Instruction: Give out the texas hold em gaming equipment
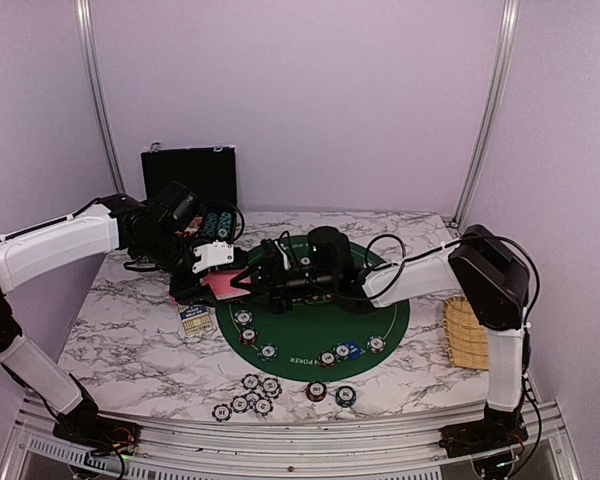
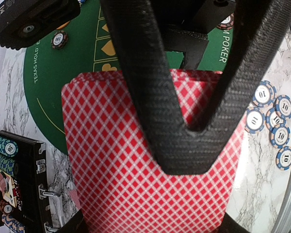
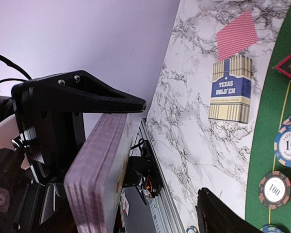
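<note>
Chips (image 2: 4, 145) fill the black case (image 2: 33, 187); left gripper (image 1: 217, 277) clamps the card deck (image 2: 111, 170); right gripper (image 1: 263, 276) closes on it.

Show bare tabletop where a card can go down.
Front-left marble, between the card box and the table's near edge, is bare. So is the front-right strip between green mat and woven tray. Crowded: the mat's near rim and poker chips before it.

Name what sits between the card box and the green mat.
Only a bare strip of table separates box and mat, shown in right wrist view.
</note>
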`<state>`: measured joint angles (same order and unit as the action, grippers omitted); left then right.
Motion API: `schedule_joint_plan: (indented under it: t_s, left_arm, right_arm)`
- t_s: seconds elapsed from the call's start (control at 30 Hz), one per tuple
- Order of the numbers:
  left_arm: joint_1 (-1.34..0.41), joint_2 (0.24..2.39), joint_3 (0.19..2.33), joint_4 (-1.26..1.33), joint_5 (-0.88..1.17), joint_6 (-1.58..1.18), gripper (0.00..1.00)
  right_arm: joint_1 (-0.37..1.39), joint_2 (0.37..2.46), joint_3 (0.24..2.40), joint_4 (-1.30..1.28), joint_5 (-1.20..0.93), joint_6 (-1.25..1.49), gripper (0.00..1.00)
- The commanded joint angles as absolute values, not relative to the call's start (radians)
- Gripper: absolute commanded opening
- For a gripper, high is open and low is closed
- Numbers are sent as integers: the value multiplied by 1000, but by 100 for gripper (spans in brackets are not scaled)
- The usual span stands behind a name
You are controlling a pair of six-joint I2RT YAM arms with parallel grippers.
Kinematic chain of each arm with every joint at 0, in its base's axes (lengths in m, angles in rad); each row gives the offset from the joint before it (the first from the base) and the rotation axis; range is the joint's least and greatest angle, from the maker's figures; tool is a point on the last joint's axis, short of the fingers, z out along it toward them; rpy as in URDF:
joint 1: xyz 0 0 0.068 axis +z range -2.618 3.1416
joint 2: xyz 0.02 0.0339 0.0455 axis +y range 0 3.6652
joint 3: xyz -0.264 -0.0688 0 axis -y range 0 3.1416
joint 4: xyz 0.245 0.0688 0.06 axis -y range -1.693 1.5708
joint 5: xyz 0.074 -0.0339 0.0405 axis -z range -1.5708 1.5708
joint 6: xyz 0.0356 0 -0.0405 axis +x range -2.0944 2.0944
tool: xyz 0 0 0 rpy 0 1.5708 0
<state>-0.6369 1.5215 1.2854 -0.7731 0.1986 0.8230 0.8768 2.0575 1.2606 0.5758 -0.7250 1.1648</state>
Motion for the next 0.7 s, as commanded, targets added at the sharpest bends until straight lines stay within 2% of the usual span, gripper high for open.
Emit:
schedule_joint_plan:
  t_s: [0.0, 0.23, 0.33, 0.37, 0.4, 0.43, 0.47, 0.5, 0.67]
  left_arm:
    - [-641, 1494, 1286, -783, 205, 834, 0]
    - [-643, 1505, 1276, -782, 189, 842, 0]
    - [-643, 1518, 1278, -783, 179, 840, 0]
    - [-643, 1522, 1278, -783, 179, 839, 13]
    - [-643, 1524, 1278, -783, 179, 837, 39]
    - [-643, 1526, 1277, -783, 178, 836, 78]
    - [-643, 1527, 1276, -781, 181, 834, 96]
    - [-643, 1528, 1276, -782, 186, 831, 99]
    - [-643, 1533, 1279, -782, 241, 836, 99]
  right_arm:
    - [877, 2095, 1322, 663, -738, 1225, 70]
    - [884, 2111, 1321, 725, -744, 1267, 45]
    - [887, 2115, 1310, 751, -746, 1285, 31]
    - [888, 2115, 1303, 764, -746, 1296, 26]
    - [887, 2117, 1296, 779, -745, 1305, 21]
    - [888, 2117, 1291, 791, -745, 1315, 17]
    - [888, 2118, 1287, 804, -745, 1324, 15]
    - [888, 2119, 1284, 816, -745, 1334, 13]
    - [893, 2130, 1292, 851, -752, 1361, 10]
